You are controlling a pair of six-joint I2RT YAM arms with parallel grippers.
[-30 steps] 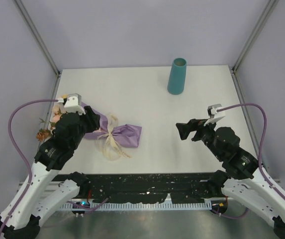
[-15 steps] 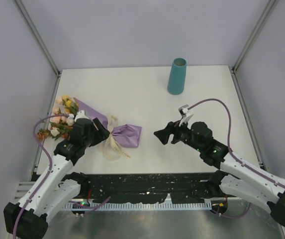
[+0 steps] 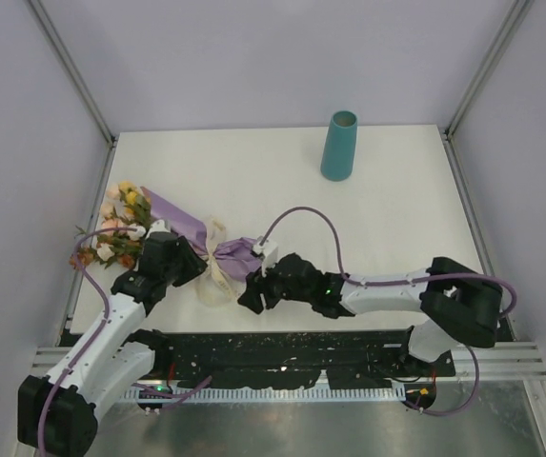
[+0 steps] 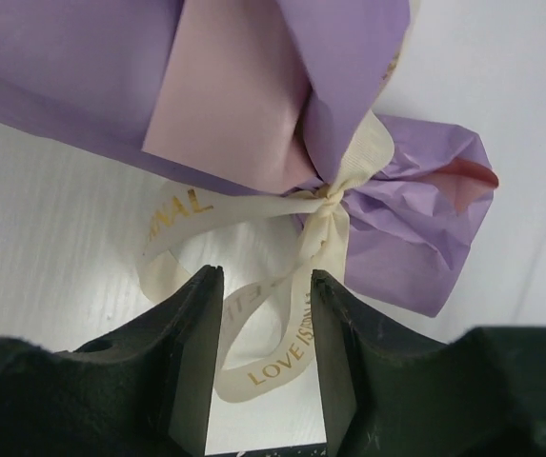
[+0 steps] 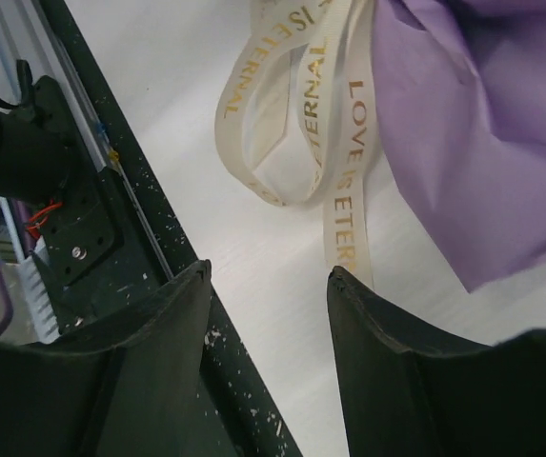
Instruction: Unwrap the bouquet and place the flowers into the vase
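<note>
The bouquet (image 3: 179, 219) lies on its side at the left of the bench (image 3: 396, 219), flowers (image 3: 115, 224) toward the far left, purple tail pointing right. The left pincer (image 4: 266, 278) is over the cream ribbon (image 4: 172, 214), jaws apart with a loop between them (not clamped). The right pincer (image 5: 268, 269), also apart, sits just on the near side of the tail. The vase (image 3: 339, 146) stands upright, well apart at the far side.

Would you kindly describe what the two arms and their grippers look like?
The left arm and right arm share one look: white links, black joints and wrists, a lilac cable looping along each. The left gripper and right gripper have two thick, matte black fingers, flat inside.
</note>
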